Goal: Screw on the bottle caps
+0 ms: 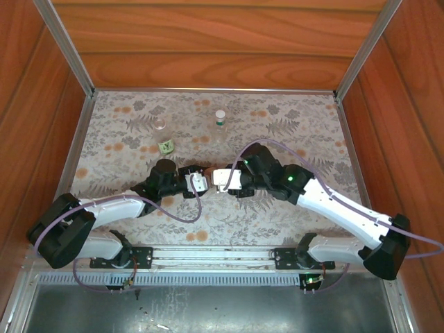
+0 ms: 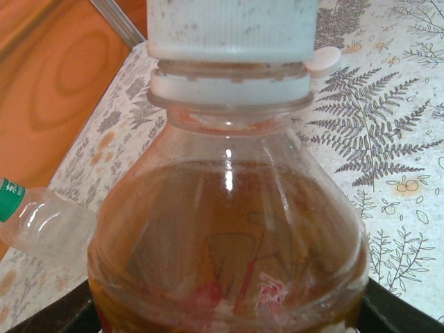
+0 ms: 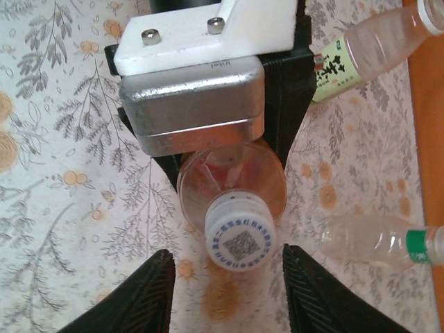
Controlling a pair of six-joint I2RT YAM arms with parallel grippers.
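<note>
My left gripper (image 2: 232, 309) is shut on the amber bottle (image 2: 229, 229) and holds it out toward the right arm. A white cap (image 2: 232, 28) sits on its neck. In the right wrist view that cap (image 3: 239, 236), printed with a square code, faces the camera. My right gripper (image 3: 227, 253) is open, with one black finger on each side of the cap and a gap to both. From above, the left gripper (image 1: 198, 182) and right gripper (image 1: 220, 179) meet at the mat's middle. A green-labelled bottle (image 1: 165, 142) and a white-capped bottle (image 1: 220, 125) are further back.
The patterned mat (image 1: 291, 139) covers the table between wooden walls and metal corner posts (image 1: 69, 48). The green-labelled bottle (image 3: 368, 48) and a clear bottle with a green band (image 3: 374, 239) lie further back than my right gripper. A clear bottle (image 2: 41, 222) lies left of the held one.
</note>
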